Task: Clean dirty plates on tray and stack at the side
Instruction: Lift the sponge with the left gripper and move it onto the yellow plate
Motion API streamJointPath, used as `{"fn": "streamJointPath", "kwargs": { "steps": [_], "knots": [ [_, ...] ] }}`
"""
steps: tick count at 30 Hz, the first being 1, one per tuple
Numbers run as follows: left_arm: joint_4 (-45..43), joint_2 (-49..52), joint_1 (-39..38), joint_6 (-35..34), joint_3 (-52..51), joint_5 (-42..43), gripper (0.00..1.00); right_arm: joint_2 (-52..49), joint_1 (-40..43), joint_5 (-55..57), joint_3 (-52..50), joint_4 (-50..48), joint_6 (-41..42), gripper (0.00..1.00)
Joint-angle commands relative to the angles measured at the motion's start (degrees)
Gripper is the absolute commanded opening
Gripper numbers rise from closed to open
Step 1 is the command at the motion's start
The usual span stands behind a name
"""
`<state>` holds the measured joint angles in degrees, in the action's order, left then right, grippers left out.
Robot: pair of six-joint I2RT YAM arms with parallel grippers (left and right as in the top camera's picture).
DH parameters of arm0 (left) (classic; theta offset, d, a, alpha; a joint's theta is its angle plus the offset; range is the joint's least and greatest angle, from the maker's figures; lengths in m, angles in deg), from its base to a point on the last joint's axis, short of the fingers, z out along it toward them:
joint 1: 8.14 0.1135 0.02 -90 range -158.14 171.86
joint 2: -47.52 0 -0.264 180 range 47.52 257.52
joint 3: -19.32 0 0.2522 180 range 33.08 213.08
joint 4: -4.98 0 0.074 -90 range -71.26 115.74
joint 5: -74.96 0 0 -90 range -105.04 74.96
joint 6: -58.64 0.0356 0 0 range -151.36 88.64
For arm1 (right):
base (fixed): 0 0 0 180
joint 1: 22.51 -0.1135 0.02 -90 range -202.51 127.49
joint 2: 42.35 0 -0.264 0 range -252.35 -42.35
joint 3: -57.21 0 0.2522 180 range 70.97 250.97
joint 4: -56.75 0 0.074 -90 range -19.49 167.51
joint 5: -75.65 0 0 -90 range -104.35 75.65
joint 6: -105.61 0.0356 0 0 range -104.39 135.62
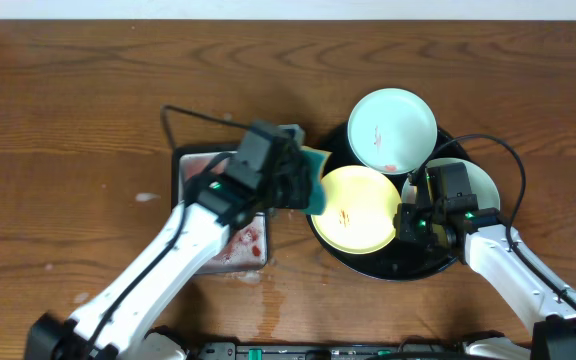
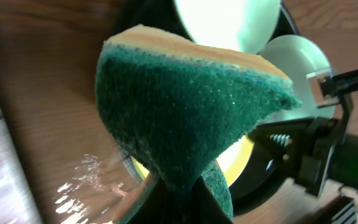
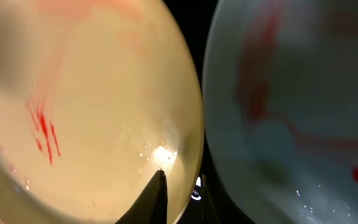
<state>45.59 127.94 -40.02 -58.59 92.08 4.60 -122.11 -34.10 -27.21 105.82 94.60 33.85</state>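
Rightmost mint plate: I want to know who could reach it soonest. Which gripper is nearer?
Right. The right gripper sits beside the left edge of the rightmost mint plate; the left gripper, holding the sponge, is beyond the yellow plate.

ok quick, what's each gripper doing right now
left gripper: closed, holding the sponge
right gripper: at the yellow plate rim; open or closed cannot be told
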Motion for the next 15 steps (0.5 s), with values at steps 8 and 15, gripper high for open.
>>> {"fn": "streamJointPath", "kwargs": {
  "steps": [8, 15],
  "knots": [
    [0.1, 15.1, -6.4, -0.9, 13.0, 0.7, 0.07, -6.1, -0.8, 0.4, 0.3, -3.1, 8.5, 0.01],
    [0.5, 24.5, -10.3, -0.9, 13.5, 0.5, 0.07, -7.1, -0.9, 0.4, 0.3, -4.0, 7.4, 0.01]
  ]
}}
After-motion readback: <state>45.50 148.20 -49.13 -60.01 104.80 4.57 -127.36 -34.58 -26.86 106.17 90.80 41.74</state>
